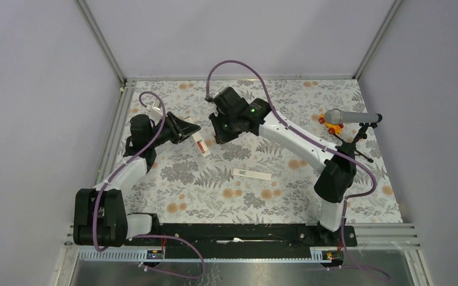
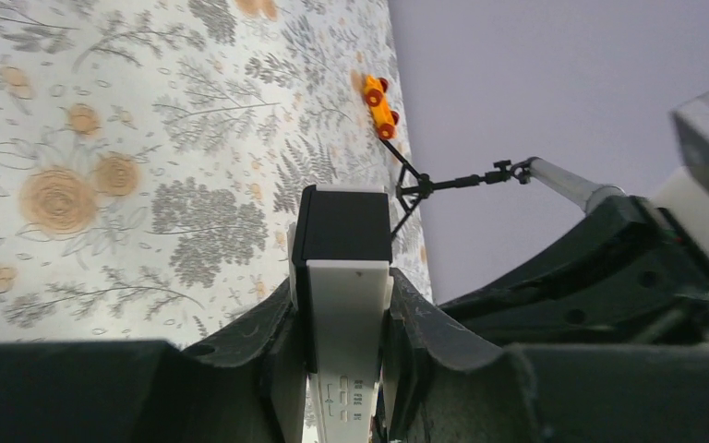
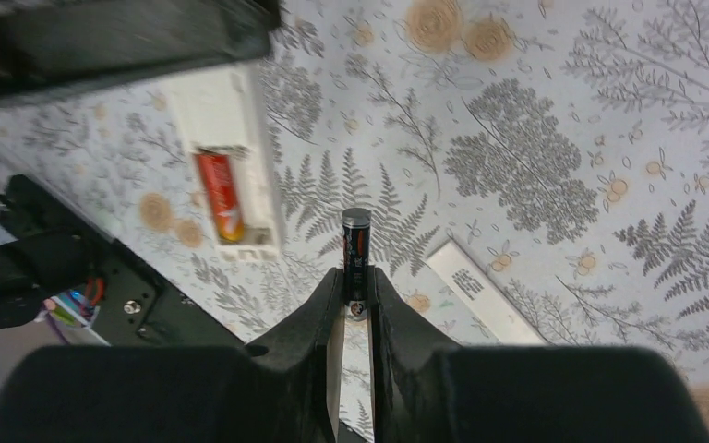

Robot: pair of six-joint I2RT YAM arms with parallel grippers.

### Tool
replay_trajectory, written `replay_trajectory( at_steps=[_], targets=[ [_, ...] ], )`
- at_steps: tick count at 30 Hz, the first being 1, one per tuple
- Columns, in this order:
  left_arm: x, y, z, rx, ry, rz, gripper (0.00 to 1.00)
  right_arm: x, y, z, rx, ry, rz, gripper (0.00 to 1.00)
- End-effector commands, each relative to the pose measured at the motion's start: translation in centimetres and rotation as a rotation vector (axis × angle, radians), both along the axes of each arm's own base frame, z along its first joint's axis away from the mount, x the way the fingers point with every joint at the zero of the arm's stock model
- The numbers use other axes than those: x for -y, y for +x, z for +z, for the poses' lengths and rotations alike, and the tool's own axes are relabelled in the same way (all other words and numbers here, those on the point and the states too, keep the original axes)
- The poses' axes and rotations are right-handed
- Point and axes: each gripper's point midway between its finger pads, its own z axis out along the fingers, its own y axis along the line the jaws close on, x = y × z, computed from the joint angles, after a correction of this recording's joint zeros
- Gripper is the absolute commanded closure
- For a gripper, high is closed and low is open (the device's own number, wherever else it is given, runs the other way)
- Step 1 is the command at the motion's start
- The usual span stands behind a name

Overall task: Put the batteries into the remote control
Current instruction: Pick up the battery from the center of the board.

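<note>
Over the table (image 1: 286, 199), right hand (image 3: 357, 277) pinches a battery (image 3: 355, 240); left hand (image 2: 343, 293) clamps the remote control (image 2: 343, 226).

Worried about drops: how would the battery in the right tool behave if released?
The battery is a smooth cylinder, so it would probably roll on the flat table. It looks rigid. Only one end sits in the right tool, so it might pivot.

The slim white remote control (image 2: 346, 295) with a dark end sits clamped in the left gripper (image 1: 186, 132), its open bay holding one red battery (image 3: 220, 208), while the second battery (image 3: 355, 242), black and red, stands pinched in the right gripper (image 3: 355, 288)
</note>
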Motion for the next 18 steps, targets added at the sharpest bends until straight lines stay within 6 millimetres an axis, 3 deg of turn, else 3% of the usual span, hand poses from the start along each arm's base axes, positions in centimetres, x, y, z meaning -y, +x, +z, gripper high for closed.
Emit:
replay_trajectory(
  at_steps=[1, 8, 18],
  targets=[
    [1.6, 0.6, 2.8, 0.074, -0.083, -0.033, 1.0, -1.3, -1.5, 5.1, -0.022, 0.145, 0.03, 0.88],
    [3.0, 0.7, 3.0, 0.051, -0.14, -0.025, 1.0, -2.0, -1.6, 5.1, -0.067, 0.156, 0.009, 0.88],
    [3.2, 0.9, 3.4, 0.064, -0.145, -0.016, 1.0, -2.7, -1.4, 4.8, -0.086, 0.152, 0.021, 0.87]
  ],
)
